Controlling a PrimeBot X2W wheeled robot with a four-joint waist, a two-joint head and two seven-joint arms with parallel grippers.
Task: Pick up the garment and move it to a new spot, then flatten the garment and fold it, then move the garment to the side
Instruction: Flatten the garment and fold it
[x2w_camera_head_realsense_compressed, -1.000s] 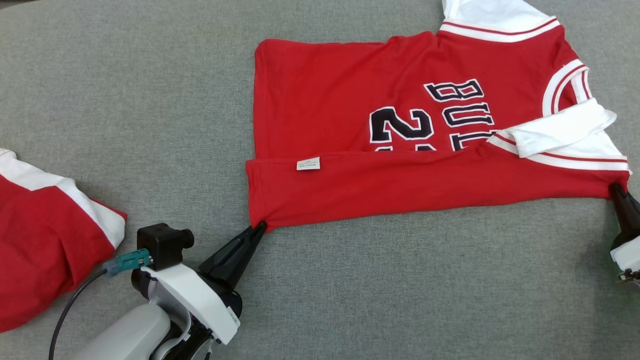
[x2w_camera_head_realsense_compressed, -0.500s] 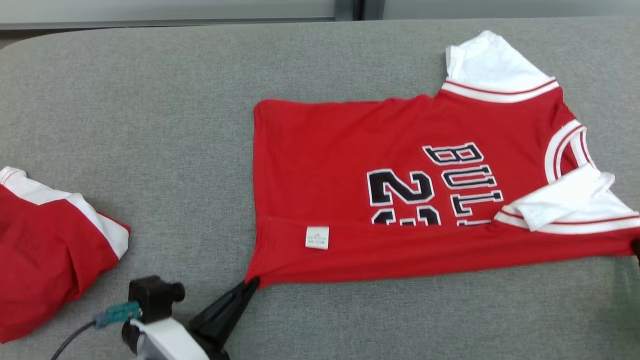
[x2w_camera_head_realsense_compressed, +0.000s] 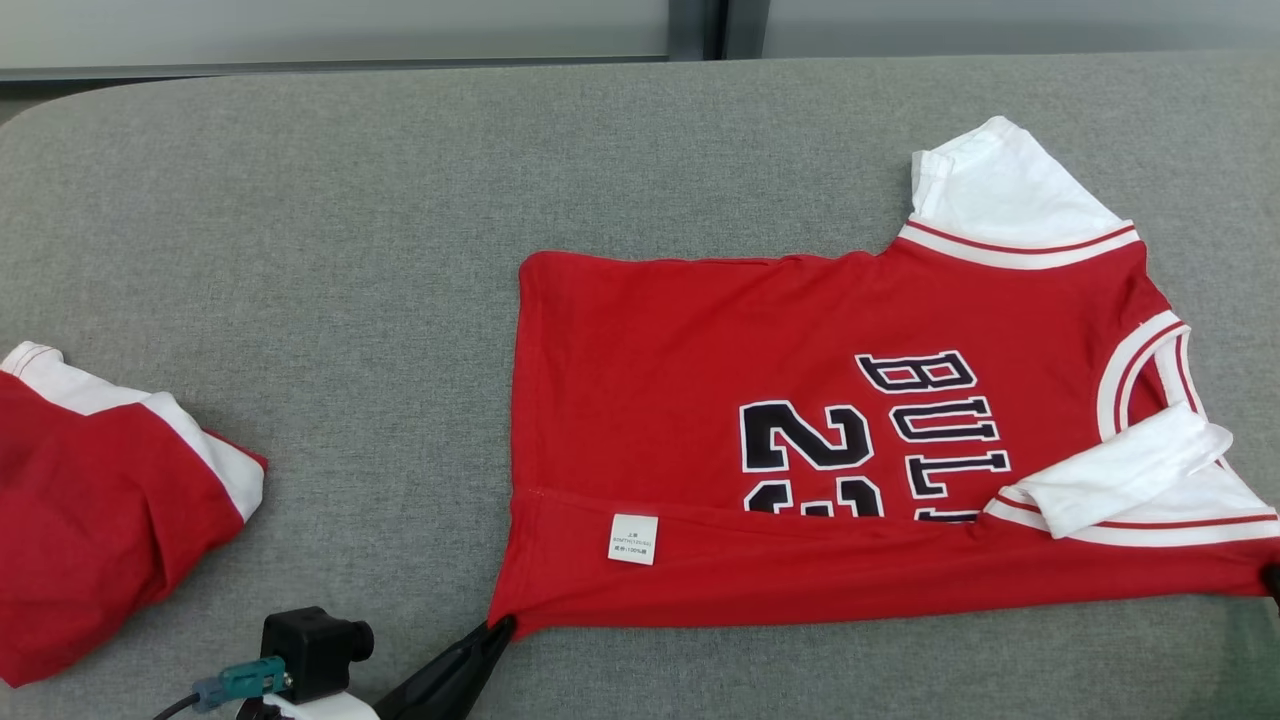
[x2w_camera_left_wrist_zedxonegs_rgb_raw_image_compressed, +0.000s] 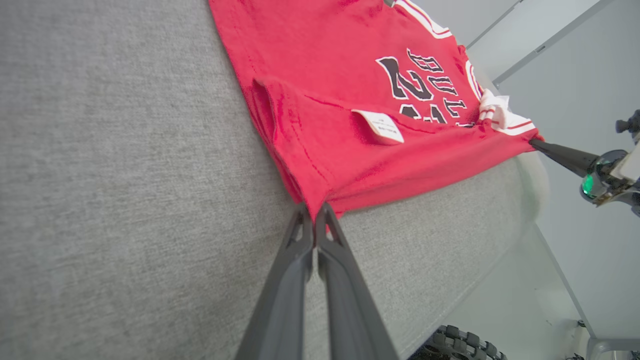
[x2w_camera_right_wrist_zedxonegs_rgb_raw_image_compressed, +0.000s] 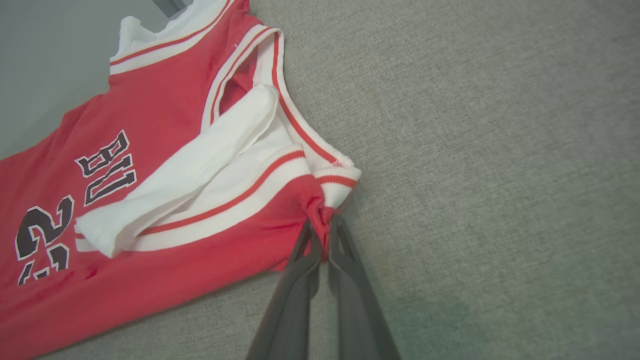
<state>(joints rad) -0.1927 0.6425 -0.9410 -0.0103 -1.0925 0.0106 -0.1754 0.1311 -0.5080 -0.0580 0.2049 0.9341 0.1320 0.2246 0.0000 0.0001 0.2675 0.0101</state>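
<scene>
Now the garment (x2w_camera_head_realsense_compressed: 700, 400), a red jersey with white sleeves, lies spread on the grey fabric surface (x2w_camera_head_realsense_compressed: 300, 250), its hem toward the robot's left and its neck opening toward the right. Its near long edge is turned over onto the front as a red band, so the outside of the back faces up there and a small white care label (x2w_camera_head_realsense_compressed: 633, 539) shows on it. The band covers the lower part of the dark, white-edged number and lettering (x2w_camera_head_realsense_compressed: 870, 430).

The left hand (x2w_camera_left_wrist_zedxonegs_rgb_raw_image_compressed: 314, 210) is pressed together on the near hem corner, and a pinch of red cloth sits between its two dark fingertips. From that corner the fold runs taut across to the other end. The right hand (x2w_camera_right_wrist_zedxonegs_rgb_raw_image_compressed: 325, 225) is clamped on the near shoulder corner, with a bunch of red cloth gathered between its tips just beside the striped white cuff. In the left wrist view it meets the far end of the fold beyond the surface's rounded edge.

The far sleeve (x2w_camera_head_realsense_compressed: 1000, 190) lies flat and points away from the robot. The near sleeve (x2w_camera_head_realsense_compressed: 1120, 480) is folded inward across the chest, on top of the turned band and next to the collar trim.

Well apart to the left, a second garment (x2w_camera_head_realsense_compressed: 100, 530) in red and white lies folded on the same surface
</scene>
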